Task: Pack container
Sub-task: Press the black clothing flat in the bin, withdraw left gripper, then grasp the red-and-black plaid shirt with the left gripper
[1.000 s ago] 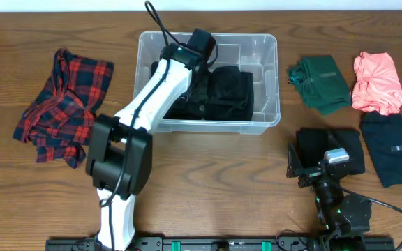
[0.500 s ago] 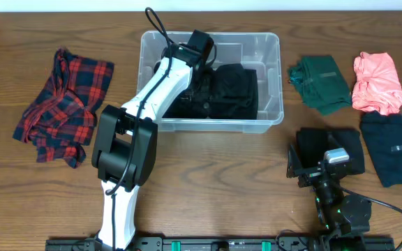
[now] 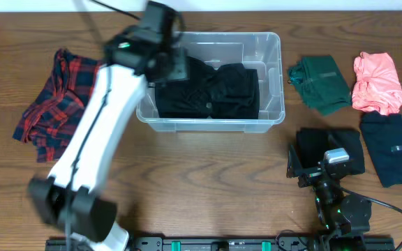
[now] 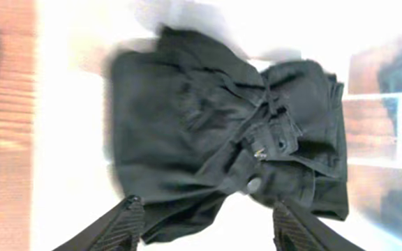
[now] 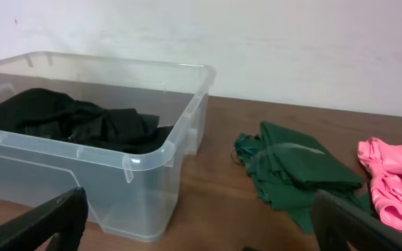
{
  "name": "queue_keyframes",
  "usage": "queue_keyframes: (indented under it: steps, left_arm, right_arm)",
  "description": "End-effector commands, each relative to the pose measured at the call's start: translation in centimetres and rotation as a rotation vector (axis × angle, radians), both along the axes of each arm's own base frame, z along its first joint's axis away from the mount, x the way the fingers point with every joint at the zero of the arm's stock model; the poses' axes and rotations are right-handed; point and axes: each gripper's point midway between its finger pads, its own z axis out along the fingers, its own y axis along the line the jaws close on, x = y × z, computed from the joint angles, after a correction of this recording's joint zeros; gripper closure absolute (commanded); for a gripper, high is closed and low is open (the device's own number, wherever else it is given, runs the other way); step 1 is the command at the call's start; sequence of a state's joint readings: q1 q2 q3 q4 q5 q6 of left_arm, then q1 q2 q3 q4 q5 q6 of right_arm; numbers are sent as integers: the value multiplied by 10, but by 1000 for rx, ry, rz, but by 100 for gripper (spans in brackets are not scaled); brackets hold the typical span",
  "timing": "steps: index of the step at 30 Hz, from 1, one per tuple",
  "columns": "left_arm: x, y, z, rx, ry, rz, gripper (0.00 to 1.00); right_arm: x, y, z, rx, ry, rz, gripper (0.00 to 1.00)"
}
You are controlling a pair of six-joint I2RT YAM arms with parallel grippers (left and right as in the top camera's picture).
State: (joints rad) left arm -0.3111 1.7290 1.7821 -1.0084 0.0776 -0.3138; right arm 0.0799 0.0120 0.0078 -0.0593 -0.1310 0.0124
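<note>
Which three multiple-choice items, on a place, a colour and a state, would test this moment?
1. Where does the black garment lie? A in the container; B on the wood left of it; C held in the air.
2. What colour is the garment nearest the container's right end? A pink; B green; C plaid.
3. How are the left fingers? A shut on cloth; B open, empty; C out of view.
Key: 1 A, it covers the tub's floor; 2 B, the green garment lies just beside that end; 3 B, the wrist view shows them apart above the cloth.
</note>
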Motion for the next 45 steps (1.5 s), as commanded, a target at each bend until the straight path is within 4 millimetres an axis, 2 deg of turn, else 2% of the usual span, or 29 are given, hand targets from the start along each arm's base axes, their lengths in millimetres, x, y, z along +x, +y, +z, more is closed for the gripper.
queue_keyframes:
  steps: [1,5,10,17,21,24,31,36,41,45]
  left_arm:
    - [-6,39,26,86,-63,82,36]
    - [-15,90,37,278,-80,157,30]
    - [-16,140,25,499,-28,256,28]
    - [-8,186,-11,576,95,332,28]
    - [-2,207,-44,646,216,234,28]
    - [1,214,-71,664,299,180,28]
    - [5,215,-125,697,441,66,28]
    - [10,224,-146,714,473,40,28]
    - [14,234,-156,713,485,13,28]
    - [14,234,-168,706,490,-29,27]
  right_arm:
    - [0,-2,-1,-10,-2,-10,1]
    - [0,-2,-1,-10,-2,-10,1]
    - [0,-2,-1,-10,-2,-10,1]
    - [0,-2,-1,-10,-2,-10,1]
    - [0,-2,-1,-10,-2,-10,1]
    - [0,-2,-1,-10,-2,-10,1]
    - [0,-2,-1,-10,-2,-10,1]
    - [0,-2,-1,-10,-2,-10,1]
    - [0,-2,-1,-10,-2,-10,1]
    - [0,-2,-1,-10,-2,-10,1]
